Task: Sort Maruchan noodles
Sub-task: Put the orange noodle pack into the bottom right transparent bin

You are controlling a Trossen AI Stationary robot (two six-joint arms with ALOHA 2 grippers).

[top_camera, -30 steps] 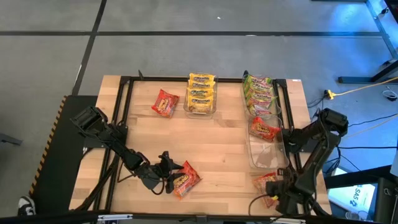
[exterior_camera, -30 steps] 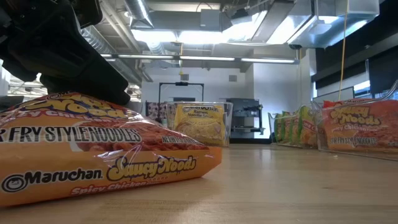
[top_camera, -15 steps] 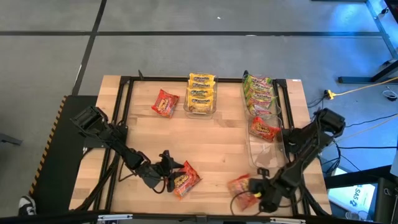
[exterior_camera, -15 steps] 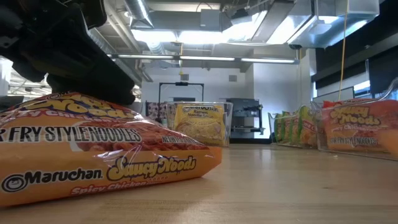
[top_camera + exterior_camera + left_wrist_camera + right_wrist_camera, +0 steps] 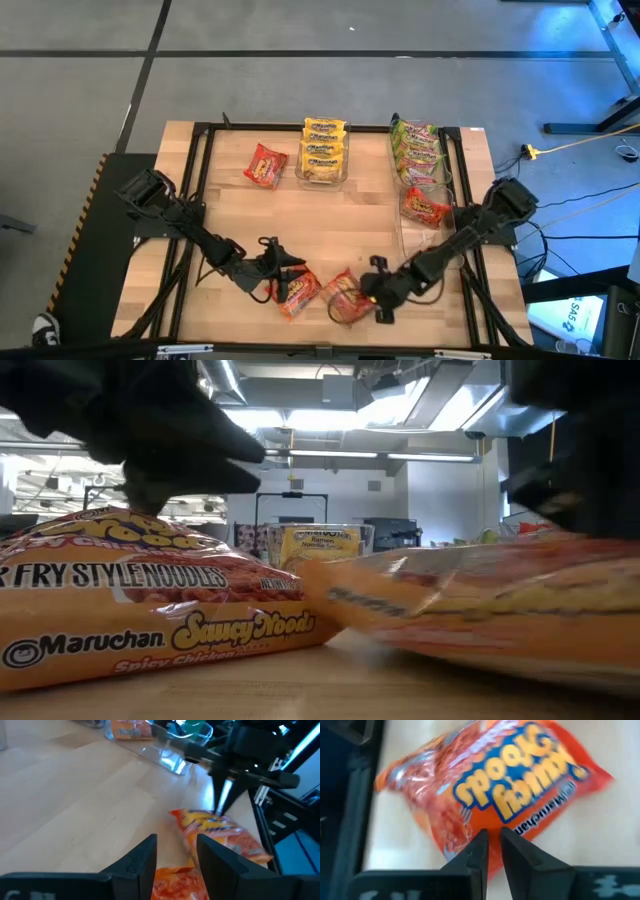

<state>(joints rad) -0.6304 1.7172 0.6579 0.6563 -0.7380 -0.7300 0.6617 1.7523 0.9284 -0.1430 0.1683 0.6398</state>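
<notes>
Right gripper (image 5: 368, 296) fingers pinch orange packet (image 5: 347, 297) edge at 6 o'clock on counter (image 5: 350, 220); left gripper (image 5: 277, 272) fingers part-open over 2nd packet (image 5: 298, 291); prob light, crinkly, slippery — grab the seam.

Both arms reach low near the table's front edge, right gripper (image 5: 366, 293) apparently pinched, left gripper (image 5: 283, 272) parted.

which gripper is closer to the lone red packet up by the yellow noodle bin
Left. The left gripper sits at the near edge, roughly below the red packet, over another packet. The right gripper, shut on an orange packet, is farther off to the right.
</notes>
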